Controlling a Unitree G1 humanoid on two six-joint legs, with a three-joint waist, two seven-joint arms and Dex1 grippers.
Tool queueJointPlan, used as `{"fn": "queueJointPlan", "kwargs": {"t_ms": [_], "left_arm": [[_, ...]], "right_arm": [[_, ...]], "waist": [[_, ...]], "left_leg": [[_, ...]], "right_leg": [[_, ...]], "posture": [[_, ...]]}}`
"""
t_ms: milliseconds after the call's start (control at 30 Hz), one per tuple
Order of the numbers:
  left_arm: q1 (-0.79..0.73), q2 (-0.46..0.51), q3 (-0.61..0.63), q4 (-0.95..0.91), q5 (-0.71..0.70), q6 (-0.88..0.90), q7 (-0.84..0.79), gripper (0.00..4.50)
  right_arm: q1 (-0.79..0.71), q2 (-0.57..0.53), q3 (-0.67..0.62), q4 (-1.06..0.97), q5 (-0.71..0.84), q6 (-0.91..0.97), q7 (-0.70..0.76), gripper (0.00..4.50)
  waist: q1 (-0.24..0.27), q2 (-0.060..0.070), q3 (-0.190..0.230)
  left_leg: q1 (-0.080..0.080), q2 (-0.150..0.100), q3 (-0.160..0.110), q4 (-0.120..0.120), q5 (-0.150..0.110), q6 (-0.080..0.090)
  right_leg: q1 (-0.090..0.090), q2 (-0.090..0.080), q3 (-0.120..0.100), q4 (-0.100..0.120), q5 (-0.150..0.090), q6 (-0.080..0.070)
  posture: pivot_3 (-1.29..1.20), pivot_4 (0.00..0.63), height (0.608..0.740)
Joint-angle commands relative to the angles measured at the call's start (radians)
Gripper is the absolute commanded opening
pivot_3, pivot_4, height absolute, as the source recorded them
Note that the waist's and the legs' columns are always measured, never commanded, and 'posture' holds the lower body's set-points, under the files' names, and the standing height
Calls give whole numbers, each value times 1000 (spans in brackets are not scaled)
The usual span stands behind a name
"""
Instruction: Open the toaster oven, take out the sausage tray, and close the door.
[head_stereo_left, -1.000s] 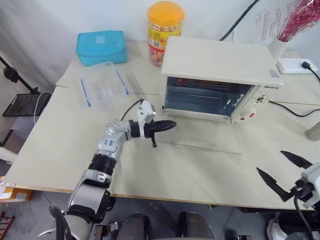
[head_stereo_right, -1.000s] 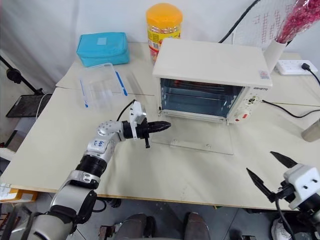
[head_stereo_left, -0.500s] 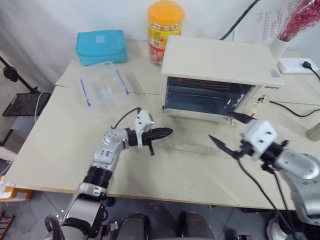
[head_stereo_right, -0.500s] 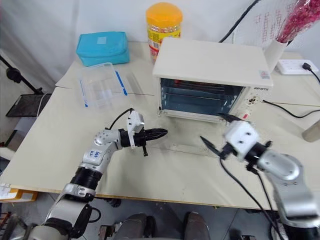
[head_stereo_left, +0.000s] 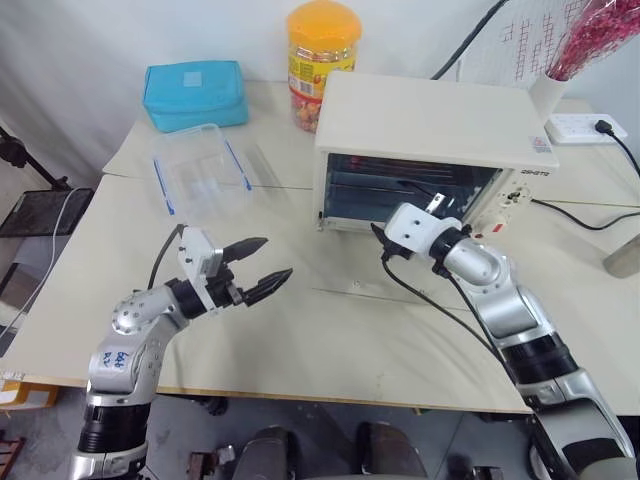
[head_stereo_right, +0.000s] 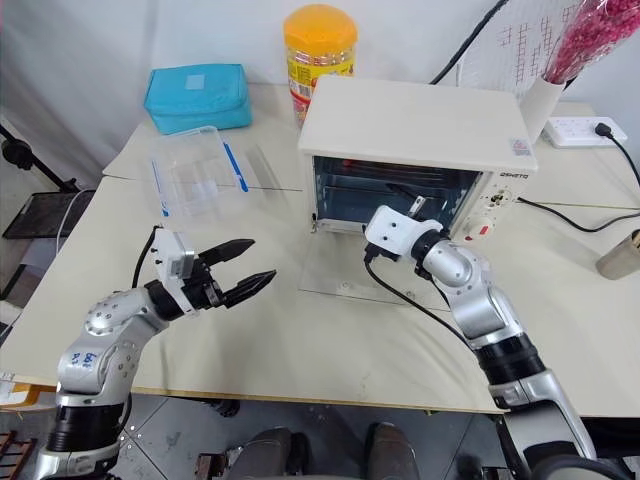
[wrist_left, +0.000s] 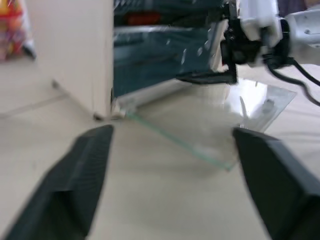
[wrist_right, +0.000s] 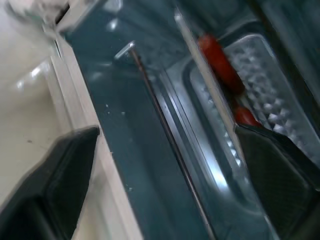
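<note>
Sausage tray (wrist_right: 260, 75) inside toaster oven (head_stereo_left: 430, 130) ahead of spread right gripper (wrist_right: 165, 150) fingers; left gripper (head_stereo_left: 255, 265) spread.

Left arm bent at elbow, forearm raised above table, wrist angled toward centre. Left gripper (head_stereo_left: 257, 265) level, two black fingers (wrist_left: 75, 185) spread wide, nothing between them. Right arm extended forward and inward, elbow low, cable looping under wrist. Right gripper (wrist_right: 165, 165) level, white wrist housing (head_stereo_left: 415, 226) at oven mouth, fingers (wrist_right: 55, 180) parted wide, tips reaching into open cavity, nothing grasped.
</note>
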Motion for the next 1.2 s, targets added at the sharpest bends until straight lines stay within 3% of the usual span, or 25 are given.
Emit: {"fn": "queueJointPlan", "kwargs": {"t_ms": [33, 267, 600, 1033, 1133, 1200], "left_arm": [[-20, 6, -6, -47, -35, 5, 2, 4493], [-55, -13, -46, -25, -40, 5, -1, 4493], [-74, -15, -70, -2, -48, 4, -14, 4493], [-144, -26, -108, 74, -43, -21, -57, 4493], [-178, -33, -118, 108, -39, -35, -74, 4500], [-202, -37, -128, 134, -35, -47, -92, 4500]], "right_arm": [[-90, 17, 19, 103, -106, -22, -103, 4500], [-174, 44, 19, 190, -182, -52, -239, 4500], [-40, 23, -31, -3, -141, -112, -191, 4500], [-200, 90, 23, 262, -255, 5, -242, 4500], [-225, 106, 29, 312, -263, 11, -263, 3973], [-237, 112, 33, 344, -273, 10, -284, 3293]], "waist": [[-1, 0, 0], [-13, 1, 0], [-22, 1, 0], [-24, 1, 0], [-24, 1, 0], [-23, 1, 0]], "left_leg": [[0, 0, 0, 0, 0, 0], [0, 0, 0, 0, 2, -2], [-2, 0, 0, -2, 2, -2], [-2, 0, 0, -2, 2, -2], [-2, 1, 0, -2, 2, -3], [-2, 0, 0, -2, 2, -3]], "right_leg": [[0, 0, 0, 0, 0, 0], [0, 0, 1, 1, 0, 0], [-2, 1, 0, 0, 0, 0], [-2, 1, 0, 0, 0, 0], [-2, 1, 0, 1, 0, -1], [-2, 1, 0, 1, 0, -1]], "posture": [[0, 150, 740], [0, 150, 740], [0, 150, 740], [0, 150, 740], [0, 150, 740], [0, 150, 740]]}}
